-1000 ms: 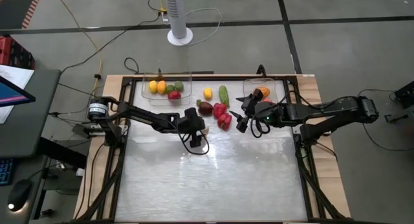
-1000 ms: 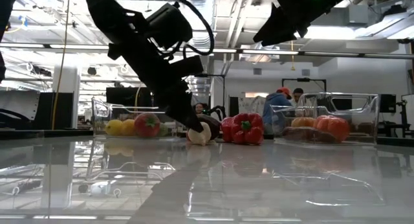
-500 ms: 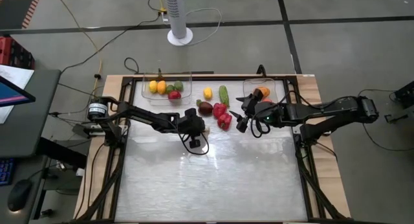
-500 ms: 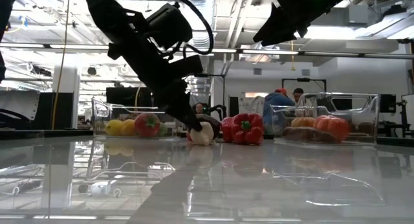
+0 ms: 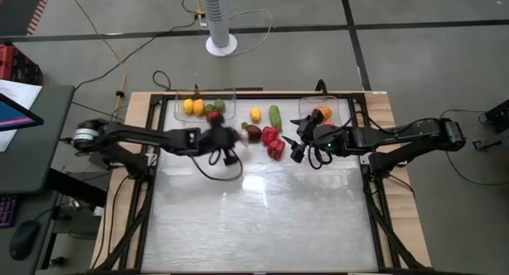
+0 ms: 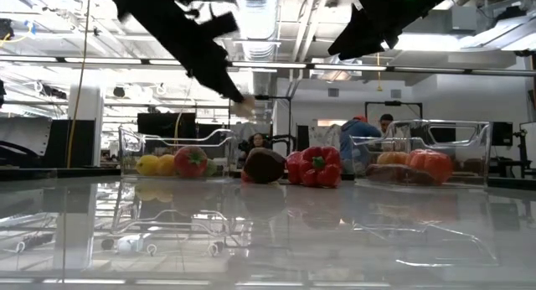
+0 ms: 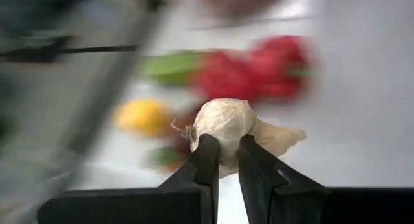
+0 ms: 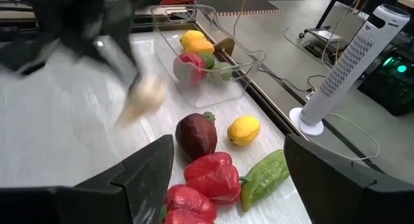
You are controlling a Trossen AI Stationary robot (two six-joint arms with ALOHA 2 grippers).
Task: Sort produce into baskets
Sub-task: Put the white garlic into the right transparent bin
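A white garlic bulb (image 7: pixel 228 123) hangs in the air, and my left gripper (image 7: pixel 223 146) is shut on it, above the table just short of the left basket (image 5: pixel 205 108). That clear basket holds yellow, red and green produce. A dark purple piece (image 5: pixel 253 133), two red peppers (image 5: pixel 273 141), a yellow piece (image 5: pixel 255 114) and a green one (image 5: pixel 275 116) lie on the table between the baskets. My right gripper (image 5: pixel 294 144) hovers open beside the right basket (image 5: pixel 322 114), which holds orange and red pieces. My left gripper pinches the garlic bulb between its two fingertips (image 7: pixel 208 153), on the bulb's near side (image 7: pixel 223 136). The fingers slant downward from the table's left side. The bulb (image 6: pixel 244 106) sits at the fingertips, lifted well clear of the table, with a papery flap (image 7: pixel 281 136) sticking out to one side.
A white fan stand (image 5: pixel 221 43) and cables lie on the floor beyond the far edge. People stand in the room behind the table (image 6: pixel 362 131). The near half of the white tabletop (image 5: pixel 262 219) is bare.
My left gripper has taken hold of the garlic bulb on the table beside the dark purple piece. It has then risen quickly and drawn back toward the table's left and far side, carrying the bulb clear of the table. My right arm has kept still.
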